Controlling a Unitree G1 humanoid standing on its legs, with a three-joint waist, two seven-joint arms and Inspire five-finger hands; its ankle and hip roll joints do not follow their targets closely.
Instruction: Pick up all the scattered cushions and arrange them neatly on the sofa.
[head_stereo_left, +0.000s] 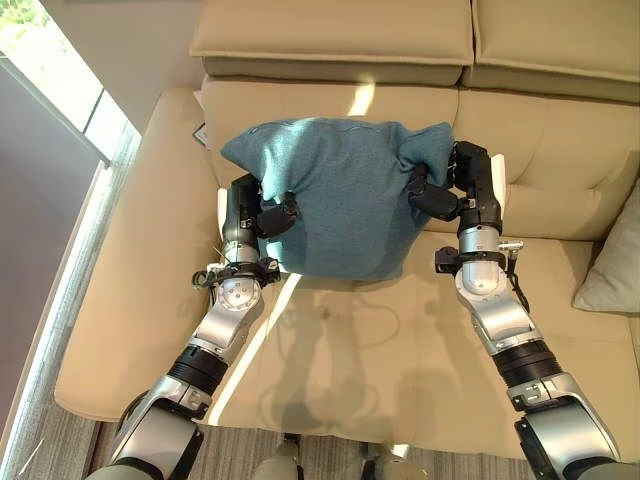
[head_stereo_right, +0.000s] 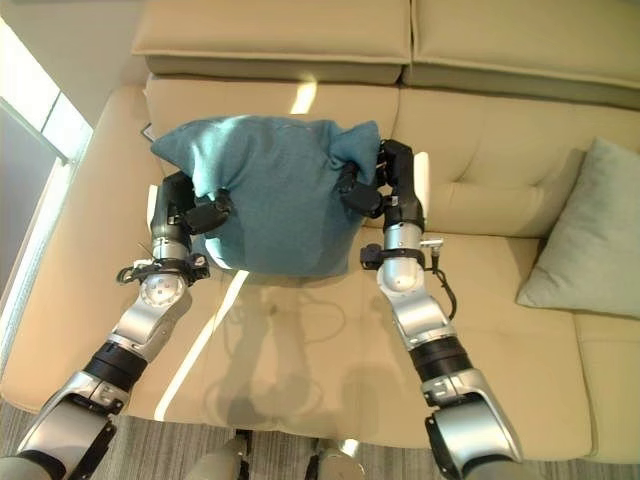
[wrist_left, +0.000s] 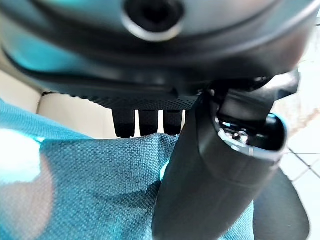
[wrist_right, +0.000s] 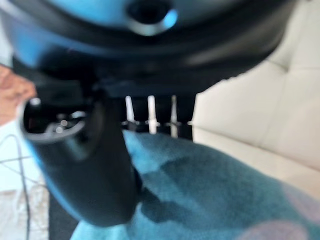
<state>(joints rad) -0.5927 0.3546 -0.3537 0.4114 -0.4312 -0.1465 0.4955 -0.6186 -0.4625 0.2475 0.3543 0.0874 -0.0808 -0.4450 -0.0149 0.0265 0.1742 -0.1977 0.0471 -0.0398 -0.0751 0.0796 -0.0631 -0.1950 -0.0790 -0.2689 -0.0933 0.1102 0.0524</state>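
A plump teal woven-fabric cushion (head_stereo_left: 340, 195) is held up between 2 hands above the seat of a beige leather sofa (head_stereo_left: 400, 340), its upper edge level with the sofa's backrest. The left hand (head_stereo_left: 262, 212) grips the cushion's left edge: its thumb presses on the front of the fabric while the fingers (wrist_left: 149, 122) go behind it, so the cloth is pinched between them, as the left wrist view shows from close up. The right hand (head_stereo_left: 448, 188) has hold of the cushion's upper right corner, where the fabric bunches up; its thumb lies over the teal cloth and its fingers (wrist_right: 150, 116) curl down behind it, pinching the corner in the same way. The cushion hangs roughly upright and faces the robot, its lower edge clear of the seat, with its shadow falling on the leather below. A stripe of sunlight crosses the seat near the left arm. At the right end of the sofa a pale grey square fabric cushion (head_stereo_right: 585, 235) leans against the backrest, well apart from the teal one.
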